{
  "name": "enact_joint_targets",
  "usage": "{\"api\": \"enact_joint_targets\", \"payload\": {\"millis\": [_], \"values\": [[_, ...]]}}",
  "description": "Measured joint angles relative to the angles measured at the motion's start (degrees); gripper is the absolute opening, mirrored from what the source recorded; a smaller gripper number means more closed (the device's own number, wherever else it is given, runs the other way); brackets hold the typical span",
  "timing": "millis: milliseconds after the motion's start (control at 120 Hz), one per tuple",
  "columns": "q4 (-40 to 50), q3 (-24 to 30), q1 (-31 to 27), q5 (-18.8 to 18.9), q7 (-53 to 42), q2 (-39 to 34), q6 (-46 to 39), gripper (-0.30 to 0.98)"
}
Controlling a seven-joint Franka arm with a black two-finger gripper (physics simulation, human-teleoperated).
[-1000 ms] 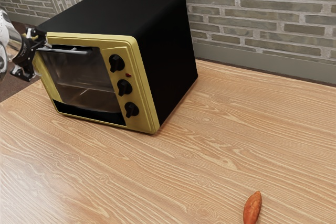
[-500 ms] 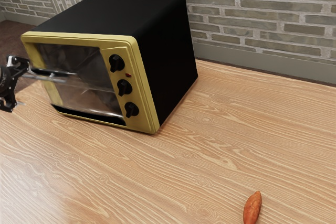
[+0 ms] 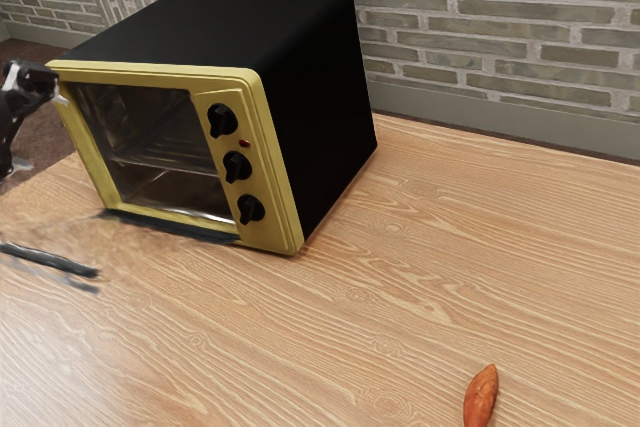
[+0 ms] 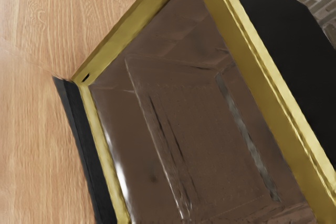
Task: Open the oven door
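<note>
In the exterior view my gripper point(image 3: 43, 130) is at the left edge, beside the oven's upper front corner, its fingers spread and holding nothing. The black oven with a yellow front frame point(image 3: 222, 77) has its front opening uncovered. Its glass door is swung down and out over the table, with the dark door handle point(image 3: 50, 259) low at the exterior view's left, apart from the gripper. In the wrist view the yellow frame point(image 4: 268, 98) surrounds the brown oven interior point(image 4: 189, 124), and a dark strip point(image 4: 86, 150) runs along the frame's table-side edge.
Three black knobs point(image 3: 237, 166) line the oven's front panel. The wooden table point(image 3: 400, 277) extends around the oven, with an orange-brown object point(image 3: 481, 396) near the exterior view's bottom edge. A brick wall point(image 3: 500, 37) stands behind.
The door has swung from nearly closed, through partly lowered, down toward the table. My gripper first moved down and outward with the handle beside it, then rose away from it.
</note>
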State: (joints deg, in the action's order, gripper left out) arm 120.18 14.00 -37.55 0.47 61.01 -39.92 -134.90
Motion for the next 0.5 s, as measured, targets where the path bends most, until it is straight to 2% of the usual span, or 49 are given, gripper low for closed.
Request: {"api": "enact_joint_targets", "payload": {"millis": [42, 100, 142, 192, 250, 342, 500], "values": [[-12.2, 0.2, 7.5, 1.3, 0.5, 4.8, 8.9, 0.68], [-28.9, -4.5, 26.2, 4.8, 1.9, 15.6, 19.8, 0.68], [-34.9, -10.0, 37.4, 6.5, 2.2, 21.2, 25.8, 0.68], [-37.3, -12.9, 44.3, 7.5, 2.3, 24.8, 31.3, 0.68], [-33.8, -13.7, 46.8, 7.5, 2.3, 26.4, 34.9, 0.68], [-27.2, -11.2, 42.2, 6.3, 1.2, 27.1, 38.1, 0.69], [-22.2, -9.7, 40.9, 3.5, -0.7, 27.1, 41.1, 0.69]]}}
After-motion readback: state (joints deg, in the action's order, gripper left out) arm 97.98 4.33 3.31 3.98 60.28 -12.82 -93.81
